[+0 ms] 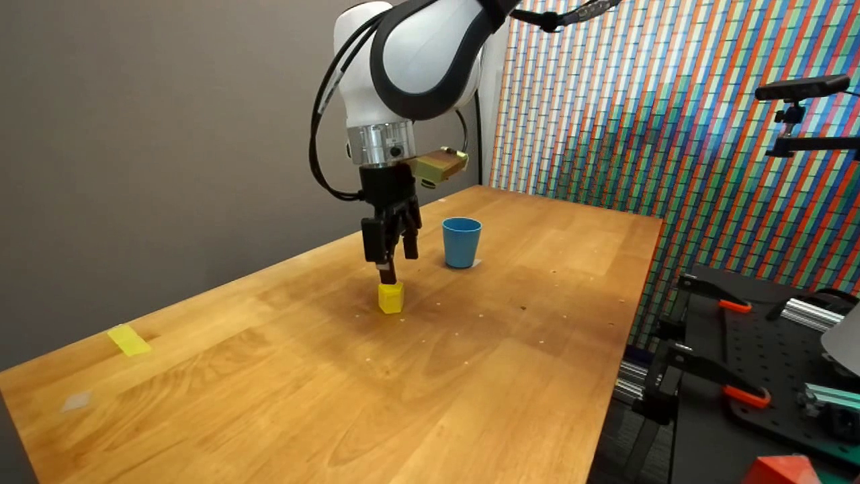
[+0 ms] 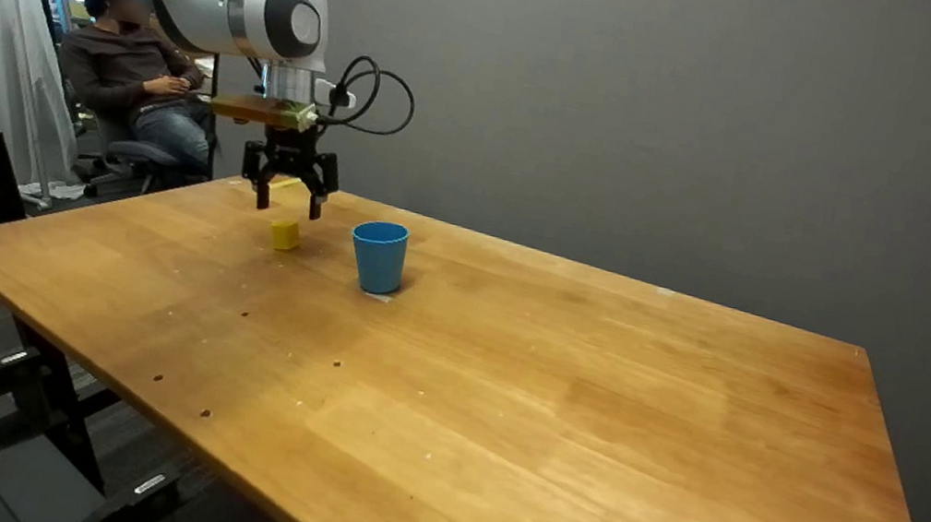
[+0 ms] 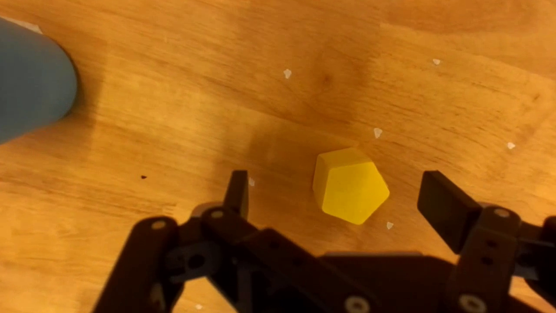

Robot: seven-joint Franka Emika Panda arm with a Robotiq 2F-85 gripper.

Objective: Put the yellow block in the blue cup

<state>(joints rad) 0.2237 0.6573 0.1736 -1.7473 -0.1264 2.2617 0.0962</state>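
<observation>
The pale marks [image 2: 150,484] on the black clamps [image 1: 715,372] are too small for you to read in both exterior views. Your gripper [image 2: 288,207] points down over the yellow block [image 3: 356,191], its fingers spread wide. In the wrist view the block sits at four o'clock from centre, seen between the fingers and apart from both, its five-sided top toward the camera. It rests on the wooden table [image 2: 582,466].

The blue cup [image 1: 461,245] stands upright near the block, at two o'clock from it in an exterior view. In the wrist view the cup lies between nine and ten o'clock from the block, and the frame edge cuts it off, rim included. Its floor is hidden from you in both exterior views; whether the pale scrap [image 2: 376,295] at its foot runs beneath it, you cannot tell. Your gripper partly covers a flat yellow strip [image 2: 284,183] in an exterior view. At ten o'clock from the gripper there, a seated person [image 2: 132,68] has a blurred face.
</observation>
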